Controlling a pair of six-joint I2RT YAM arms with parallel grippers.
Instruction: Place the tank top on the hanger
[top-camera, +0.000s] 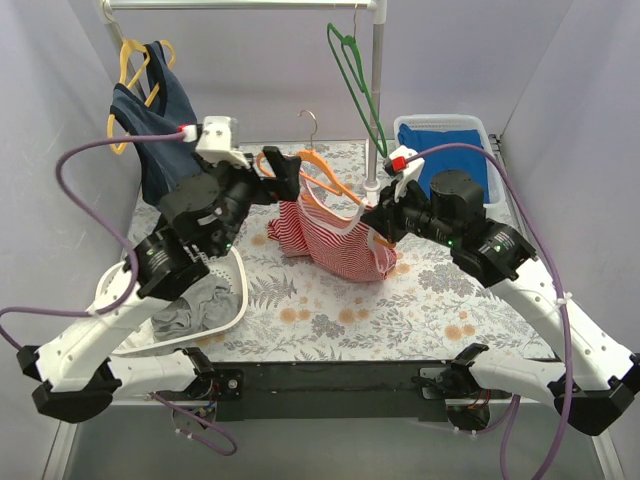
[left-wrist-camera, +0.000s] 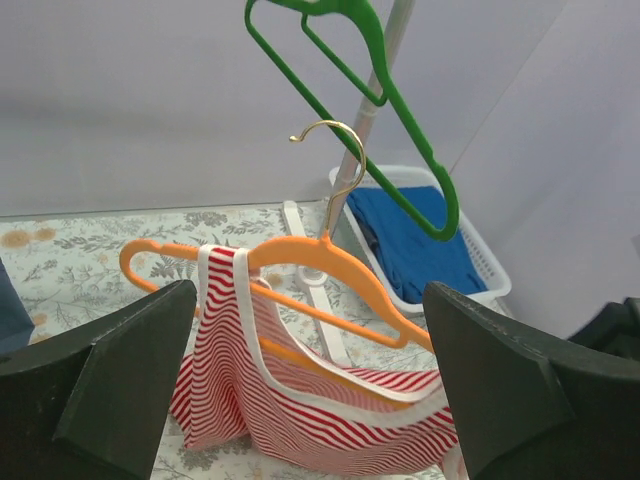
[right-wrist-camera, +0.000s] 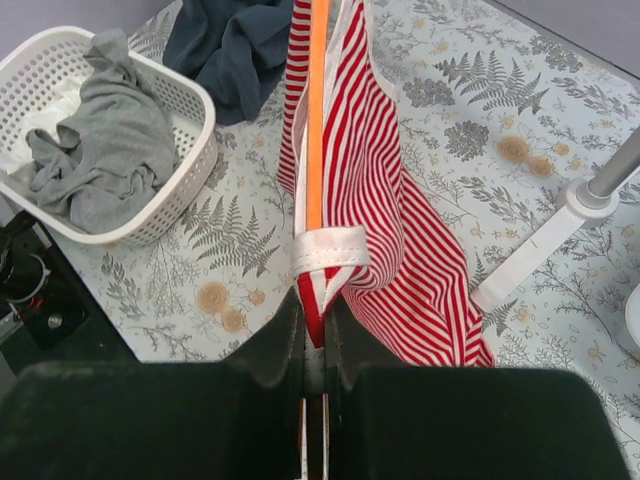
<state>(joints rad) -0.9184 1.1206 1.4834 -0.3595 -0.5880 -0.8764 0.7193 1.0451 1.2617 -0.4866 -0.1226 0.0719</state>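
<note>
Over at eight o'clock on the floral bench (top-camera: 330, 310) sits a white basket (top-camera: 241, 296) with grey clothes (top-camera: 190, 305) heaped in it; up at ten o'clock a navy top (top-camera: 155, 125) hangs on a yellow hanger (top-camera: 128, 62) from the rail (top-camera: 240, 5); now the left claw (top-camera: 278, 170), reaching in from nine o'clock, and it's wide open, its two fingers (left-wrist-camera: 110, 390) spread far apart with nothing between them, just beside the left tip of the hanger (left-wrist-camera: 300, 250); the hanger is up over the middle of the bench, its frame running from the ten o'clock side toward four o'clock, metal hook (left-wrist-camera: 335, 150) pointing up; the tank top (top-camera: 335, 245) is on it, one strap looped over the left arm of the frame, the striped body sagging below the bar; near the right end, pale trim wraps across the orange bar; right there the right claw (right-wrist-camera: 315, 340), coming in from three o'clock, is clamped tight on the tank top's edge just below that trim; whether the hanger tip is in the pinch too, I cannot tell; up at one o'clock a green hanger (left-wrist-camera: 415, 130) dangles from the rail beside the upright pole (top-camera: 378, 90); and at two o'clock a white bin (top-camera: 445, 120) holds a blue cloth (top-camera: 440, 140).
</note>
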